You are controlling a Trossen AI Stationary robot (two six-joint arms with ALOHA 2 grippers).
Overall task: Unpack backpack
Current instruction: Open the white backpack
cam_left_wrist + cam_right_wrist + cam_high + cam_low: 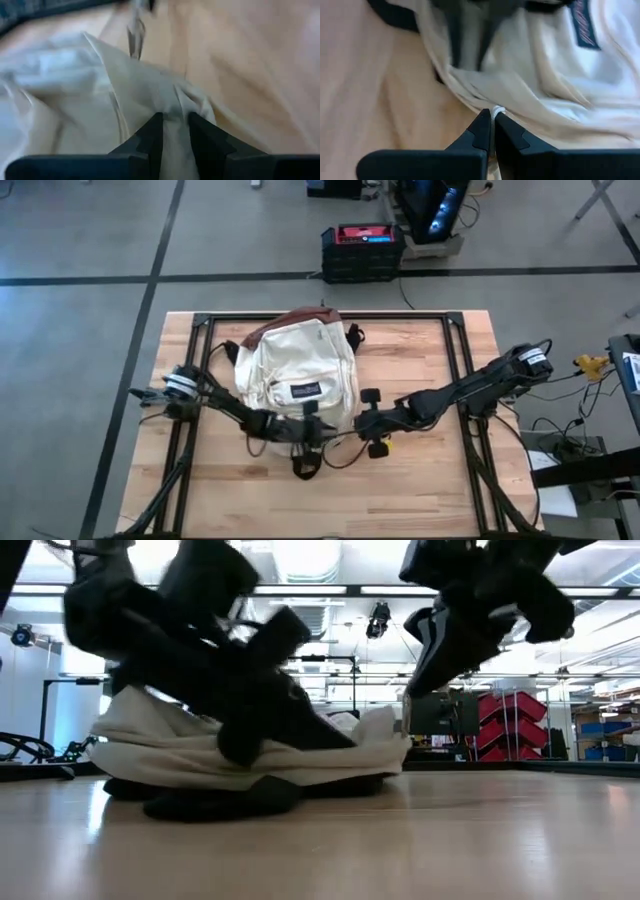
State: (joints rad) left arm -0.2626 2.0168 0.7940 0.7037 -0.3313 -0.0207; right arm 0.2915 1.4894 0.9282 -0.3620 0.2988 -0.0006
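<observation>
The cream-white backpack (295,370) lies flat at the table's middle, front pocket with the dark logo patch (305,389) facing up and the reddish-brown base (290,320) toward the far edge. Its black straps (305,465) spill onto the wood at the near end. My left gripper (303,427) reaches in from the left to the backpack's near end and is part open at the fabric. My right gripper (355,426) comes from the right to the near right corner and is shut on a small white pull. My left gripper holds nothing yet, its two fingers apart at a raised fold of the cream fabric (176,107) at the backpack's near end. The fingers slant down from the left. The rest of the backpack lies on the table. My right gripper pinches a small white pull (498,109) at the edge of the backpack's near right corner, held only at the fingertips (482,125). It comes from the table's right side. In the low view that corner (395,735) stands slightly raised.
Black frame rails (455,370) run across the wooden table on both sides of the backpack. Bare wood (420,490) shows along the near edge and to the right. A red and black box (362,250) sits on the floor beyond the far edge.
</observation>
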